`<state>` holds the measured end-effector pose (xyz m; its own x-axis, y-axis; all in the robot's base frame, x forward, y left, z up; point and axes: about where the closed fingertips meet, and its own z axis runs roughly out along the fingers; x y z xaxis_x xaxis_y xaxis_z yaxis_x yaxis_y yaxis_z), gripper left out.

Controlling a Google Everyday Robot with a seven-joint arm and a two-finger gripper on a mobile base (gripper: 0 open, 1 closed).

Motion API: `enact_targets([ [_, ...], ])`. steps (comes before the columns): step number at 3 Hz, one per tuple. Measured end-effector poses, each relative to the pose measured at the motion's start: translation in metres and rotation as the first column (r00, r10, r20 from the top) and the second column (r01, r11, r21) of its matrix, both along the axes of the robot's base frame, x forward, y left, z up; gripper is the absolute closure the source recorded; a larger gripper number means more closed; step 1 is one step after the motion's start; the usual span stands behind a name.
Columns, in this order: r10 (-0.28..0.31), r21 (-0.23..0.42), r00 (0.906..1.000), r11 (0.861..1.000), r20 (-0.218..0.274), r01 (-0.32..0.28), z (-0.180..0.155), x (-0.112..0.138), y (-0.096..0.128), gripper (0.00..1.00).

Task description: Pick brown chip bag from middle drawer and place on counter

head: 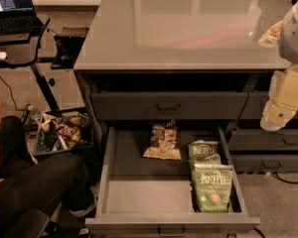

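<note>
The brown chip bag (162, 142) lies at the back of the open middle drawer (139, 187), just under the closed top drawer front. The drawer is pulled far out and its grey floor shows. The glossy light-grey counter (188, 29) spans the top of the cabinet. My gripper (276, 117) hangs on the pale arm at the right edge, in front of the cabinet at top-drawer height. It is up and to the right of the bag, well apart from it.
Two green Kettle bags (212, 186) lie along the drawer's right side. The closed top drawer (169, 105) is above. A pale finger of my gripper is over the counter's right edge. A crate of snacks (62, 132), a person's legs (35, 182) and a laptop desk (12, 29) are to the left.
</note>
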<state>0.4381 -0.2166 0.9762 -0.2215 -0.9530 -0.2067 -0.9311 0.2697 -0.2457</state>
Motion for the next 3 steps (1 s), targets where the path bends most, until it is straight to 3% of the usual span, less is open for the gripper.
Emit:
enact_targets([
  [1, 0.000, 0.000, 1.0000, 1.000, 0.000, 0.000, 0.000, 0.000, 0.000, 0.00],
  [2, -0.047, 0.069, 0.9982, 0.996, -0.038, 0.050, -0.040, 0.005, 0.005, 0.00],
  [3, -0.083, 0.136, 0.9925, 0.986, -0.090, 0.095, -0.107, 0.021, 0.011, 0.00],
])
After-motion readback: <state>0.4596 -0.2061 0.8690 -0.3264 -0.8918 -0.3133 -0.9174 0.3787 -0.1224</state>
